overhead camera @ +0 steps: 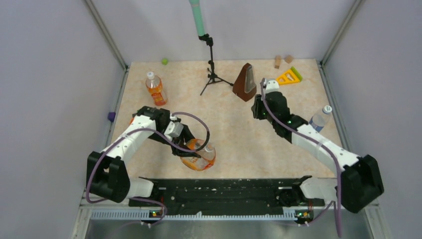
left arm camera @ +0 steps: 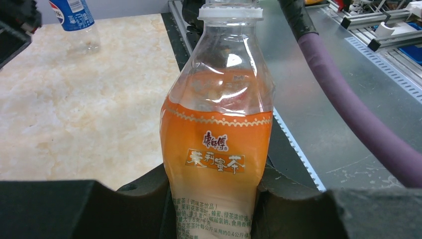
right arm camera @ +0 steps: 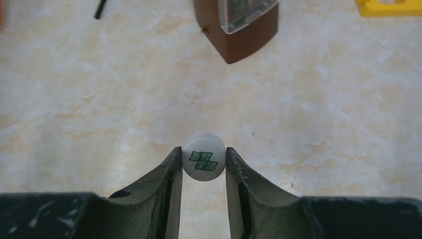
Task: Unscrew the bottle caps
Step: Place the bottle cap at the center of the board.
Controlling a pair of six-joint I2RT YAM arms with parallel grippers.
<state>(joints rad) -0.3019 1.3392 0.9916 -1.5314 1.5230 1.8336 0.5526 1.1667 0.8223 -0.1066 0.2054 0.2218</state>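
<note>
A small round white cap (right arm camera: 203, 160), smooth on top with green writing, is pinched between the two dark fingers of the right gripper (right arm camera: 203, 155). That gripper is closed down snug on the cap, just in front of the brown metronome (right arm camera: 236, 27), which is shaped like a pyramid. The squat bottle (left arm camera: 216, 124) is clear, shiny plastic with an orange label. The left gripper (left arm camera: 215, 191) is closed tight around its lower part, well away from the metronome, on the near left. The bottle's top has a white ring (left arm camera: 230, 13), and I cannot tell if a cap is on it. The slim orange bottle (overhead camera: 155, 89) stands to the metronome's left, with a white top. The clear bottle (overhead camera: 320, 119) with a blue label stands to the metronome's right, nearer the arms, also with a white top. The table (overhead camera: 239, 144) is pale and patchy like stone. A yellow triangle block (overhead camera: 288, 76) lies just right of the metronome, and a thin black tripod (overhead camera: 213, 74) stands just left of it.
</note>
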